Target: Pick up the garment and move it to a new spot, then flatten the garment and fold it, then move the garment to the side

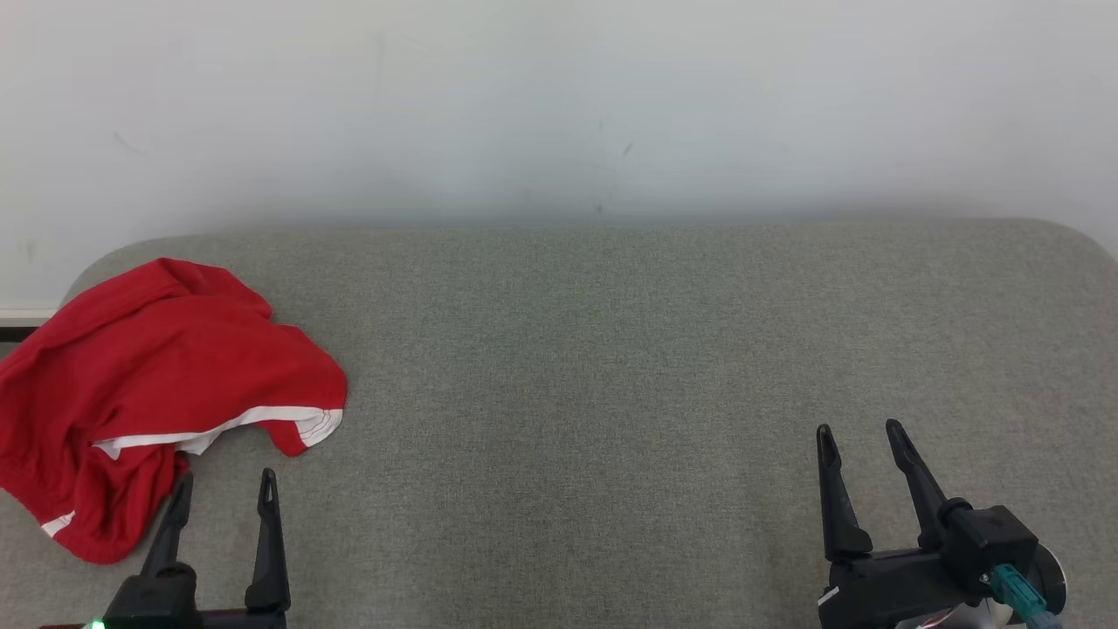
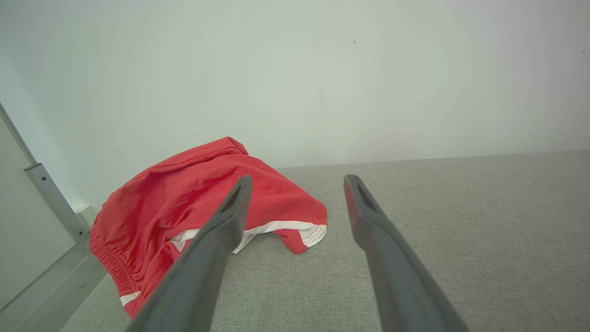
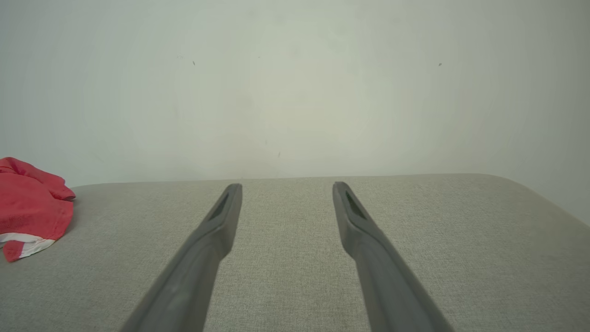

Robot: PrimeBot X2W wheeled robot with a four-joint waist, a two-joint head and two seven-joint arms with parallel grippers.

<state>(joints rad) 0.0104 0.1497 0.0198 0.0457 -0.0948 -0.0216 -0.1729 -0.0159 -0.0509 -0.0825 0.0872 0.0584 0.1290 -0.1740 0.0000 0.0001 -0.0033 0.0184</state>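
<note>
As left claw (image 1: 227,477) gapes beside the garment (image 1: 157,376), right claw (image 1: 858,428) hovers open

One garment (image 1: 157,384), one grey table (image 1: 611,393), one white wall (image 1: 559,105), two grippers, left gripper (image 1: 225,478) and right gripper (image 1: 859,430), four dark fingers (image 1: 269,542) in all, one teal plug (image 1: 1013,584)

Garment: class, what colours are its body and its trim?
The garment is red with white trim; the head view shows it best.
</note>
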